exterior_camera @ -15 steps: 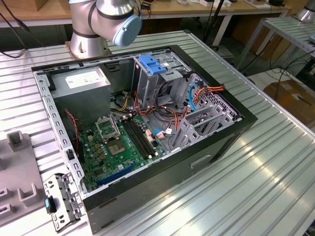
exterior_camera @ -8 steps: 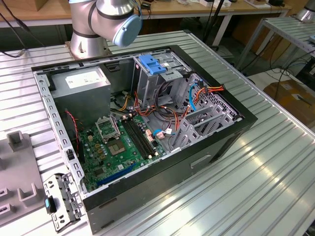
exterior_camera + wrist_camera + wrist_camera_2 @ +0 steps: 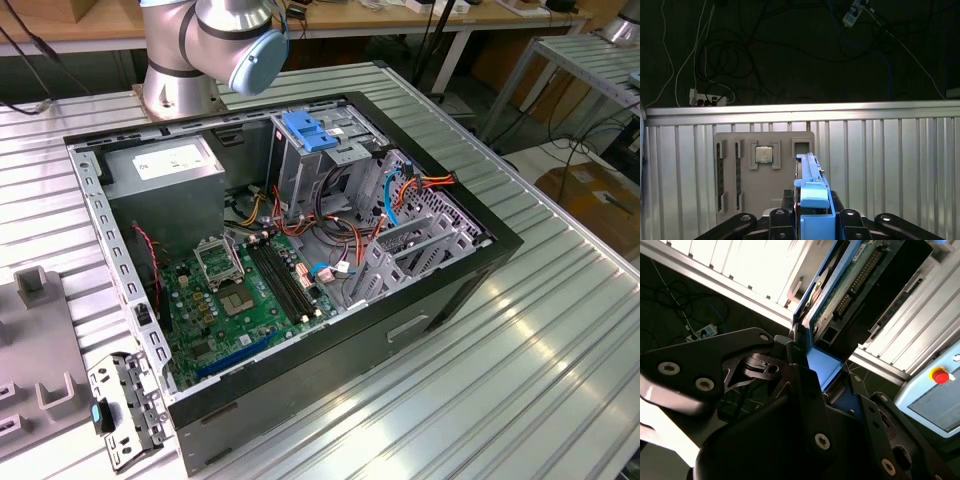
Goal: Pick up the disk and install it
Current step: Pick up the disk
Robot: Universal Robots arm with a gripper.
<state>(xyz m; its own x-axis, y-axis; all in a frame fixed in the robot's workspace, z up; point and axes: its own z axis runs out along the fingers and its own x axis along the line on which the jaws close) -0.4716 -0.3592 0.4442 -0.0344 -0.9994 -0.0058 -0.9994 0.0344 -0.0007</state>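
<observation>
The arm (image 3: 215, 35) is silver, with a round light-blue cap on one joint. Its thick bottom part stands straight up, and the rest reaches past the top of the exterior view. The gripper (image 3: 815, 217) is black, with shiny bolts in it. In both wrist views its two fingers (image 3: 800, 375) press on either side of the disk (image 3: 812, 192), which sits thin side up between them.

Exterior view looks obliquely down on the ribbed metal table (image 3: 560, 330); both wrist views, close behind the black claw (image 3: 812, 222), share the blue-framed disk (image 3: 812, 192).
</observation>
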